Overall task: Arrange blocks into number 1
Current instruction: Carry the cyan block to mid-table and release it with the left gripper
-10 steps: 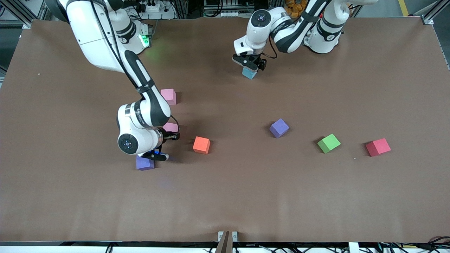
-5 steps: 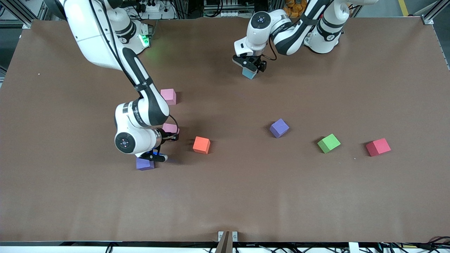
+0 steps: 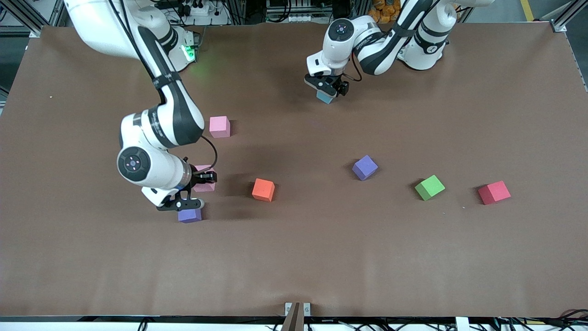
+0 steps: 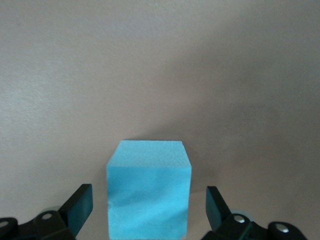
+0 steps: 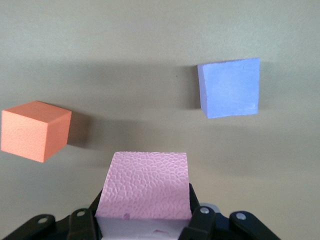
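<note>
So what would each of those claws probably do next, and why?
Probably the left gripper closes: its fingers stand open on either side of the light blue block, which sits on the table. The right gripper is shut on a pink block, apparently lifted over the purple block and orange block, so it likely carries it on.

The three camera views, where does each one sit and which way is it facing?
Front view: high across the table, facing both arms' bases; shows both arms and every block.
Left wrist view: on the left arm's wrist, looking down at the light blue block between the open left gripper.
Right wrist view: on the right arm's wrist; the right gripper is shut on a pink block.
Shared: the orange block shows in front and right wrist views.
</note>
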